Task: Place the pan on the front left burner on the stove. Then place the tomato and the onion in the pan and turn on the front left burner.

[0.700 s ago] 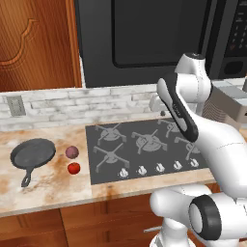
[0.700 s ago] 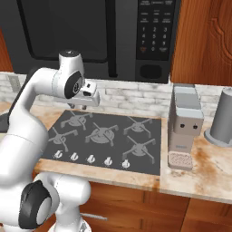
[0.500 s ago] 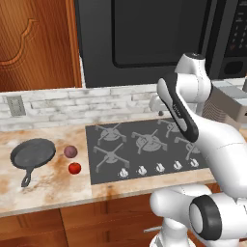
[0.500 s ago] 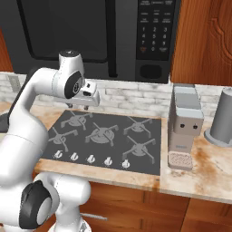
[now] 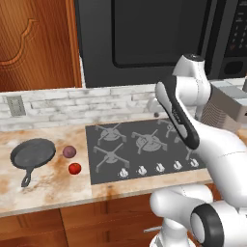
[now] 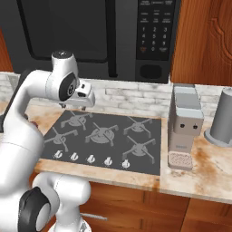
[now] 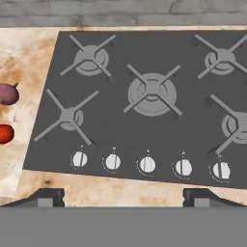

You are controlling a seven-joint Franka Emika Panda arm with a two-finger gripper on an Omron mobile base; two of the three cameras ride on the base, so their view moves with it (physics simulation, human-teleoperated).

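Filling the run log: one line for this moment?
gripper open, above stove | pan, onion, tomato on counter | burner off

Your robot is a glossy white Franka Panda arm built from fat, rounded tube-like segments. A long black strip with rounded ends runs down the side of one segment. Near the bottom, a round joint cap shows as a dark grey disc ringed in black. In the right base view, the upper joint carries a similar dark grey disc, and a small white boxy hand juts out beside it. Two small dark finger tips are blocky and flat-topped.
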